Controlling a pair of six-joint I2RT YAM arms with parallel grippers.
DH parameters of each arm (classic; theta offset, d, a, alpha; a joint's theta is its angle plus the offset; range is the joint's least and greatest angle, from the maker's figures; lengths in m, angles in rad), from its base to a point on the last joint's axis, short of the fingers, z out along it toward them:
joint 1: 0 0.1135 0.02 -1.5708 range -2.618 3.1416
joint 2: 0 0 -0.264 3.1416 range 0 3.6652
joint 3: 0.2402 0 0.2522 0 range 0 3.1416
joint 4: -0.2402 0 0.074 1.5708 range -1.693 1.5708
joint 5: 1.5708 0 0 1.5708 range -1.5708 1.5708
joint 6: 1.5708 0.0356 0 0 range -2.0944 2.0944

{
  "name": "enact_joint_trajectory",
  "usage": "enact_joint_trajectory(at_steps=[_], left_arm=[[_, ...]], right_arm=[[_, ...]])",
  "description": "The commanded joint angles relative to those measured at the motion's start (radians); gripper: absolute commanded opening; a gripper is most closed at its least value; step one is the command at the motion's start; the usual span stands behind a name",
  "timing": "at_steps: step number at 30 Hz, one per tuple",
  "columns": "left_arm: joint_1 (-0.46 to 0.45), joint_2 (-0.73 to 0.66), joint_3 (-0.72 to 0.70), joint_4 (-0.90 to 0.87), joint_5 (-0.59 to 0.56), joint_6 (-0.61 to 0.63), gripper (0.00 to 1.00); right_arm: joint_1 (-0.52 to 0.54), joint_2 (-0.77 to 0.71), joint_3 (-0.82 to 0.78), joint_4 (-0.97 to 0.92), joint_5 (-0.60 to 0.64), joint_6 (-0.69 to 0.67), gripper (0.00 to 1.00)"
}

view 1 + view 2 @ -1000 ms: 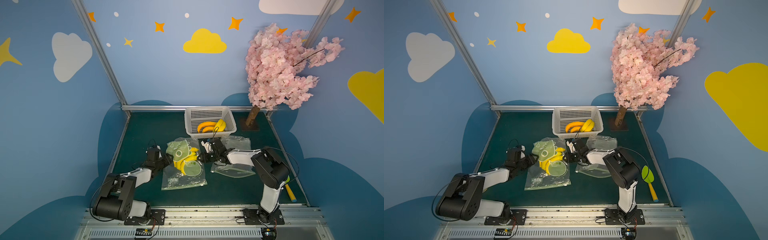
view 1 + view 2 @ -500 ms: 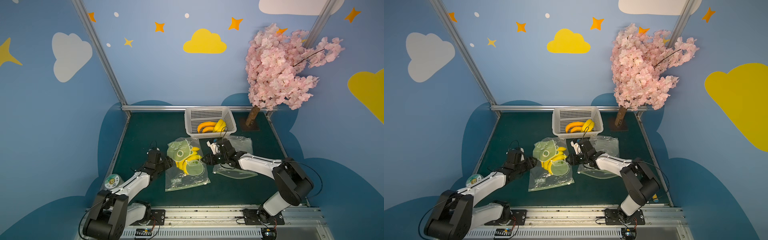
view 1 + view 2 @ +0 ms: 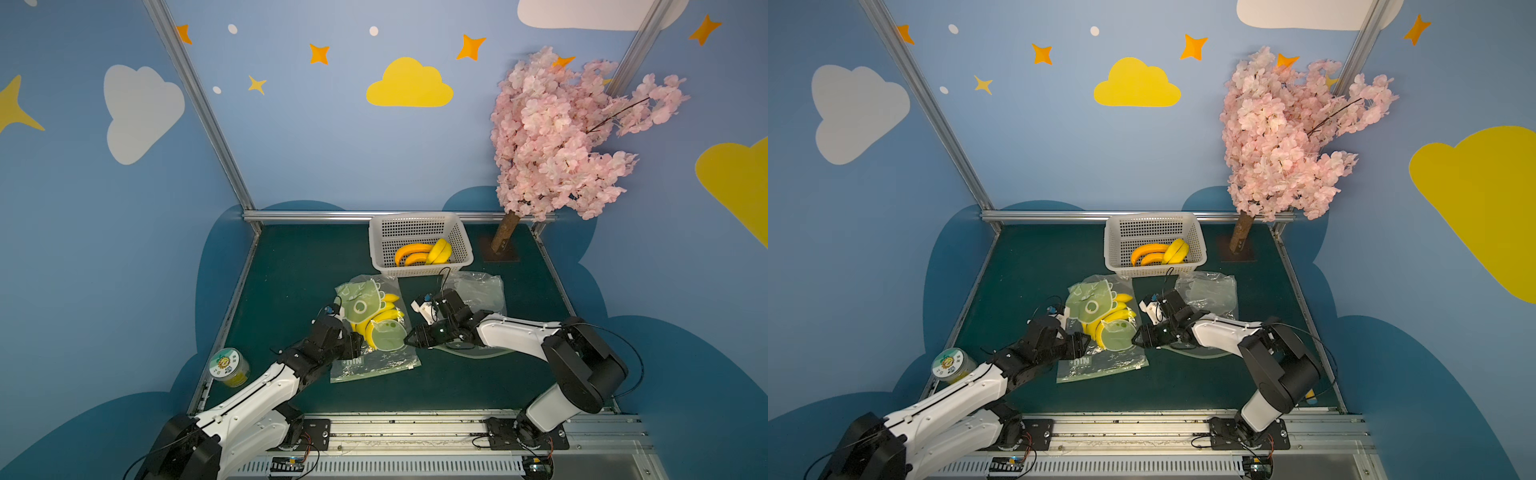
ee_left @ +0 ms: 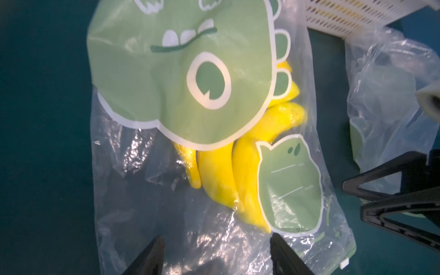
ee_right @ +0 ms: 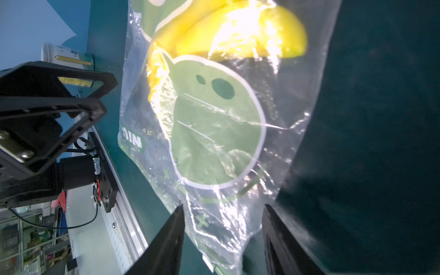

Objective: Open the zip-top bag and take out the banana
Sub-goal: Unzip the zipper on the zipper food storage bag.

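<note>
The zip-top bag (image 3: 374,353), clear with green cartoon prints, lies flat on the green mat in both top views. A bunch of yellow bananas (image 3: 388,313) shows inside it. My left gripper (image 3: 360,344) is at the bag's left edge and my right gripper (image 3: 406,340) at its right edge, facing each other. In the left wrist view the left gripper (image 4: 216,238) is open, with crinkled bag film (image 4: 142,190) between its fingers and the bananas (image 4: 219,181) just ahead. In the right wrist view the right gripper (image 5: 223,206) is open astride the bag's corner (image 5: 214,133).
A white basket (image 3: 399,232) holding more bananas stands behind the bag. An empty clear bag lies partly under the right arm. A small jar (image 3: 229,368) stands at the mat's left edge. The pink blossom tree's trunk (image 3: 505,237) is at the back right.
Both arms have stretched out from a folded pose. The two grippers slid toward the near half of the bag and opened wider. The jar at the left came into view.
</note>
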Motion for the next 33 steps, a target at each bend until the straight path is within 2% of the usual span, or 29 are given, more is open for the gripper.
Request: enact_joint_trajectory(at_steps=[1, 7, 13, 17, 24, 30, 33], left_arm=[[-0.025, 0.029, 0.006, 0.026, 0.012, 0.018, 0.70], [-0.085, 0.098, 0.009, 0.067, 0.002, 0.000, 0.70], [-0.128, 0.167, 0.002, 0.093, -0.024, -0.027, 0.70], [-0.139, 0.191, -0.002, 0.119, -0.026, -0.037, 0.69], [-0.142, 0.178, -0.009, 0.106, -0.045, -0.031, 0.68], [-0.142, 0.159, -0.020, 0.105, -0.060, -0.013, 0.68], [-0.142, 0.175, -0.021, 0.113, -0.054, -0.012, 0.68]], right_arm=[[-0.006, 0.051, 0.028, -0.034, 0.002, -0.004, 0.51], [-0.014, 0.062, -0.081, 0.034, 0.025, 0.044, 0.50], [-0.014, -0.021, -0.185, 0.105, 0.043, 0.090, 0.51], [-0.013, 0.021, -0.179, 0.126, -0.024, 0.094, 0.50], [-0.013, 0.128, -0.178, 0.302, -0.196, 0.167, 0.45], [-0.026, 0.136, -0.204, 0.332, -0.264, 0.187, 0.34], [-0.033, 0.135, -0.214, 0.380, -0.305, 0.225, 0.22]])
